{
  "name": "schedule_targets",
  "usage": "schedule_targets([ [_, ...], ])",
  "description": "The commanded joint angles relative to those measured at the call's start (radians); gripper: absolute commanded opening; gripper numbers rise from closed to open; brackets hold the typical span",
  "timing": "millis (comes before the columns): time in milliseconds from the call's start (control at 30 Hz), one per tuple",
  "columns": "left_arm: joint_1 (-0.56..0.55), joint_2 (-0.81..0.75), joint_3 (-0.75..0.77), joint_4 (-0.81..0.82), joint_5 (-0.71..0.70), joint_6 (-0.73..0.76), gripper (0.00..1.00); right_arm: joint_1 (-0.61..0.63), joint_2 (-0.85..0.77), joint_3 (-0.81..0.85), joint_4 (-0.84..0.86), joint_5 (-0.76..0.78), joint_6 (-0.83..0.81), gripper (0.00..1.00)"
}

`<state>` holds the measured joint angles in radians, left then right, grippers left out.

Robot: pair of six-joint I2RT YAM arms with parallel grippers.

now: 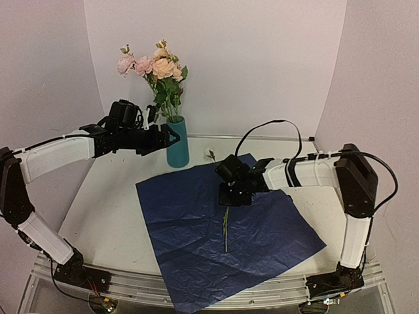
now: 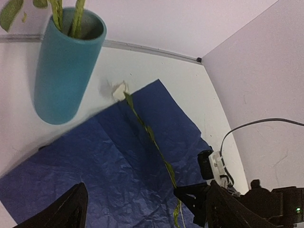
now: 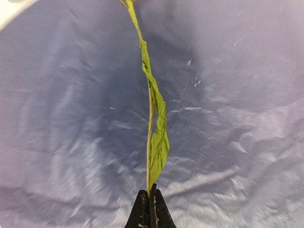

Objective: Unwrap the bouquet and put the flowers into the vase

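Pinching the last stem [image 3: 153, 102] with the right fingers [image 3: 141, 213] closed on it, mid-frame, flat on the spread blue paper [image 1: 190, 216]. Holding the left fingers [image 2: 71, 209] wide beside the vase [image 1: 177, 142], upper left, already holding several blooms [image 1: 157, 65]. Leaving just this one to go in.

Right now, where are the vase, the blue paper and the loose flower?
vase [image 1: 177, 145]: top view, middle of its teal body.
blue paper [image 1: 183, 222]: top view, bare left part.
loose flower [image 2: 151, 137]: left wrist view, green stem.
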<state>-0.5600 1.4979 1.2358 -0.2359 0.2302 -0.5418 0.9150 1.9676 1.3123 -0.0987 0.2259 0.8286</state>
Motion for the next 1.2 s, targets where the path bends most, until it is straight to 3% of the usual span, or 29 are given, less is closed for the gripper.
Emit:
schedule_targets([
  [0, -0.021, 0.071, 0.053, 0.025, 0.161, -0.091, 0.87, 0.003, -0.165, -0.092, 0.075, -0.009, -0.038, 0.0],
  [367, -0.15, 0.222, 0.142, 0.122, 0.224, -0.169, 0.7, 0.007, -0.368, -0.293, 0.363, -0.18, -0.158, 0.0],
  [733, -0.169, 0.307, 0.174, 0.201, 0.277, -0.224, 0.37, 0.019, -0.446, -0.363, 0.448, -0.218, -0.199, 0.0],
  [1167, -0.169, 0.324, 0.171, 0.214, 0.287, -0.234, 0.16, 0.022, -0.463, -0.37, 0.48, -0.295, -0.227, 0.0],
])
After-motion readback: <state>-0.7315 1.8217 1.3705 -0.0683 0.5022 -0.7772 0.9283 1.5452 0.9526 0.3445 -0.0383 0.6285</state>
